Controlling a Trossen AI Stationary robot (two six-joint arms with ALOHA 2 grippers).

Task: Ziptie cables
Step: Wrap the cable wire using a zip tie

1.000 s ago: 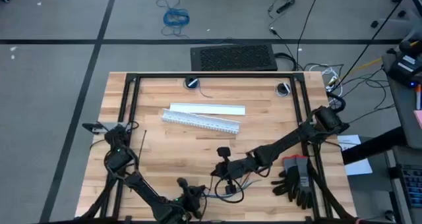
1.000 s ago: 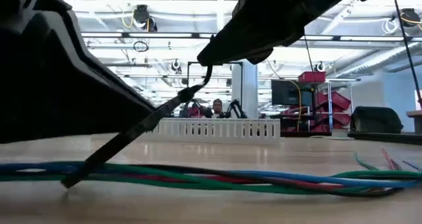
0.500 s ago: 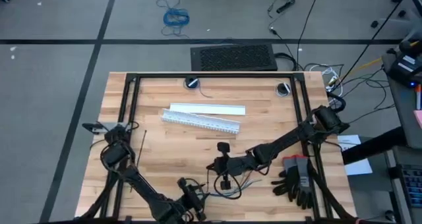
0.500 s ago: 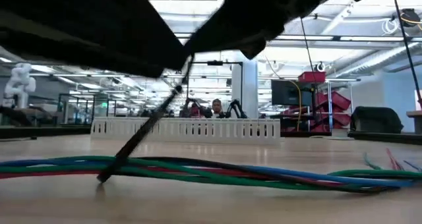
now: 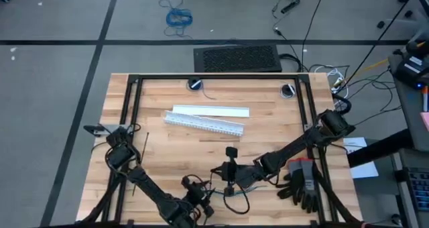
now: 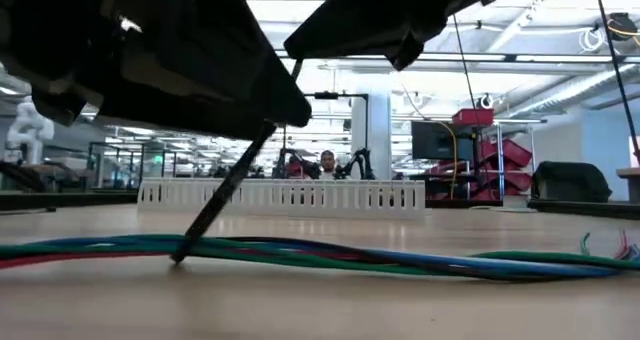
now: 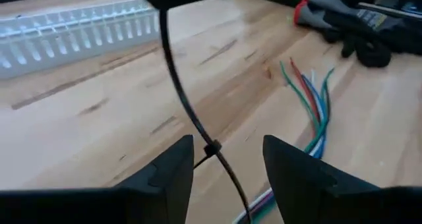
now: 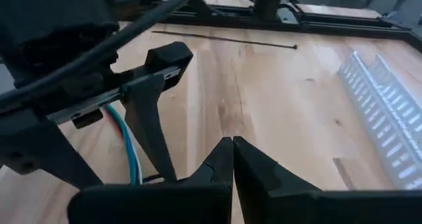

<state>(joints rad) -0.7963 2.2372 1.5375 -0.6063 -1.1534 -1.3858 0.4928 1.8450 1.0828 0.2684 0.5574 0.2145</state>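
Two end effectors are working close together at the near middle of the counter [image 5: 161,157], directly over the cables [image 6: 330,255].

The cables lie flat on the wood as one loose bundle of blue, green and reddish wires, their free ends fanning out toward the black gloves [image 5: 303,183]. Lying flat leaves room for a tie to be passed around them, which appears to be the step in hand.

The right end effector [image 8: 232,159] is clenched, fingers pressed together, grasping the upper part of a ziptie [image 7: 191,112]. From there the strip slants down to the bundle, its small locking head hanging partway along. Held this way, the tie is presented in the gap of the other tool.

The left end effector [image 7: 227,168] is released, its fingers spread either side of the slanting strip, touching nothing visible. It is judged ready to close on the strip.

A second ziptie [image 5: 145,149] lies unused near the counter's left side, well apart from the work. A white slotted duct [image 5: 204,124] sits farther back.

Both arms reach low and inward, the right from the right edge, the left from the left edge.
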